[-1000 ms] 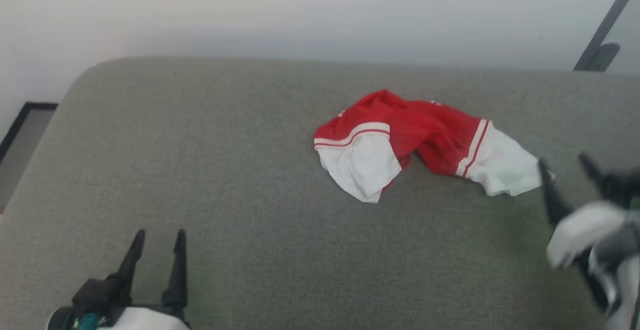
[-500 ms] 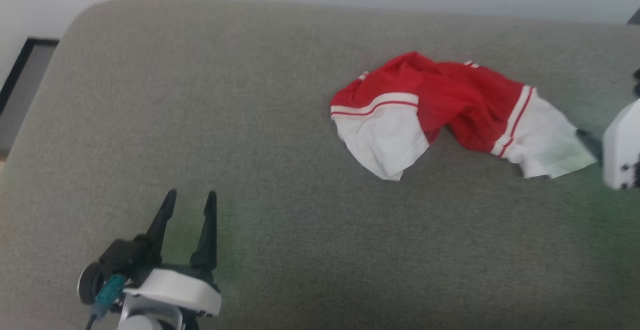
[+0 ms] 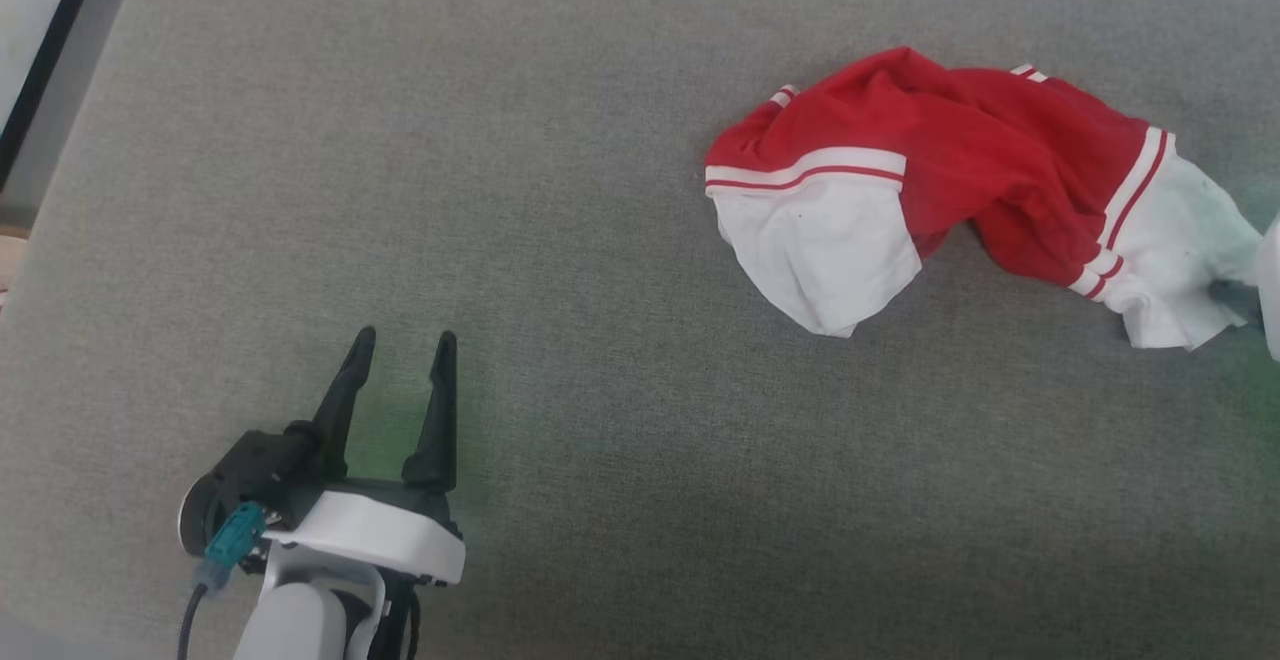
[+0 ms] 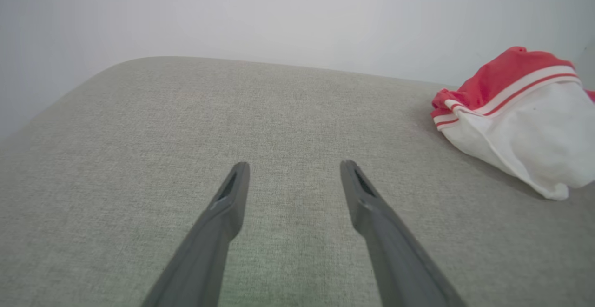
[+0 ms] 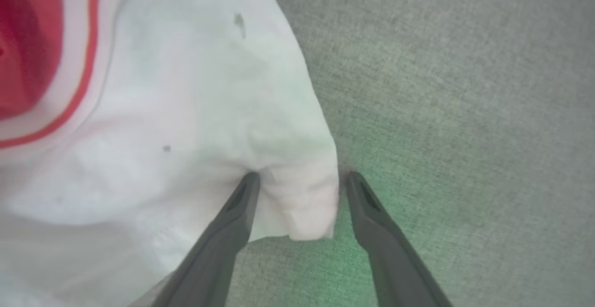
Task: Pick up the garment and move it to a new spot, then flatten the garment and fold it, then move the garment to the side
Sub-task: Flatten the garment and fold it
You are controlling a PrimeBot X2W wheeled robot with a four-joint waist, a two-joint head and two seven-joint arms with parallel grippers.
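**Figure: opening stage of the garment task.** The garment (image 3: 950,170), a red jersey-style shirt with white short sleeves and white-and-red striped trim, lies crumpled in a heap on the grey woven upholstered surface (image 3: 600,240). In the head view it sits toward the far right of that surface. No chest lettering shows among the folds.

The right gripper (image 5: 302,174), with two long dark fingers, stands spread astride the hem corner of the white sleeve (image 5: 209,111) at the heap's right end. One fingertip touches the cloth and the other is just beside the sleeve's edge, over bare upholstery. The jaws have not pinched the fabric.

The left gripper (image 3: 400,335) is likewise spread and holds nothing. It is over bare upholstery, well apart from the shirt and to its left.

Judged progress: no step is complete, and the pick-up is only being set up. Closing on the sleeve, lifting, carrying to a new spot, flattening, folding and setting aside all remain. A grip on one sleeve corner alone would probably let the rest of the shirt trail behind.
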